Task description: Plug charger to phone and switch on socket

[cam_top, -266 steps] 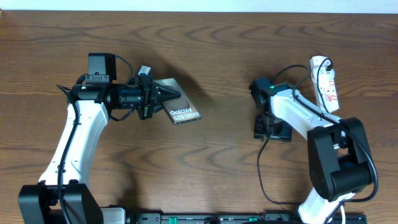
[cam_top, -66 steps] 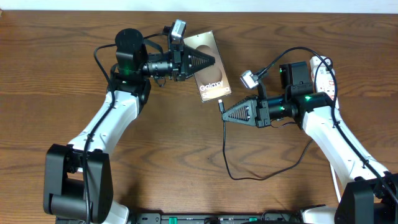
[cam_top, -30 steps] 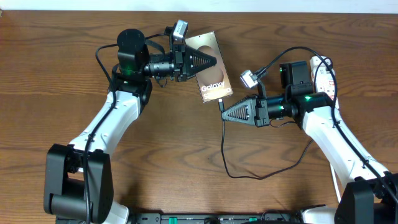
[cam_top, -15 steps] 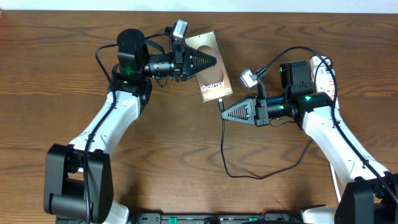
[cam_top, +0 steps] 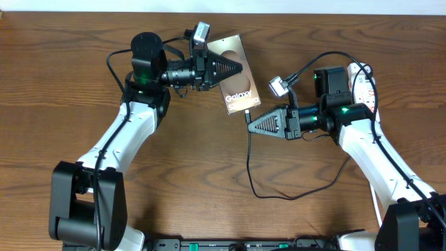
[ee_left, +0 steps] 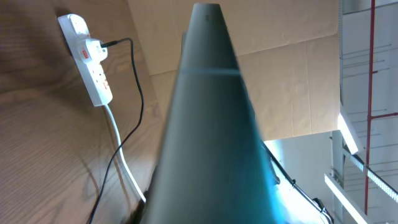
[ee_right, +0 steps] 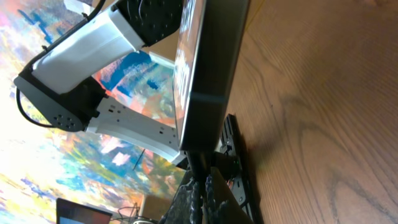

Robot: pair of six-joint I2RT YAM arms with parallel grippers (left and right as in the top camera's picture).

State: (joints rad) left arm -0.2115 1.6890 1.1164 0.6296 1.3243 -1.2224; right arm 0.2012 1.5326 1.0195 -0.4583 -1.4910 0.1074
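The phone (cam_top: 241, 92), a bronze-grey slab with white "Galaxy" lettering, is held off the table at the back centre with my left gripper (cam_top: 239, 68) shut on it. In the left wrist view the phone (ee_left: 205, 118) shows edge-on and hides the fingers. My right gripper (cam_top: 249, 125) is shut on the charger (cam_top: 251, 178) just behind its black plug tip (ee_right: 196, 160). The tip meets the phone's lower edge (ee_right: 208, 74); I cannot tell if it is seated. The white socket (cam_top: 364, 82) lies at the far right, partly under my right arm.
The charger's black cable loops across the table front (cam_top: 279, 198) and back up towards the socket (ee_left: 90, 59), where a white plug sits. A white cord (ee_left: 122, 152) trails from the strip. My left arm (ee_right: 93, 46) shows behind the phone.
My right gripper has moved well up and left towards the phone with the plug tip. The left arm and the phone have moved up and towards the back.
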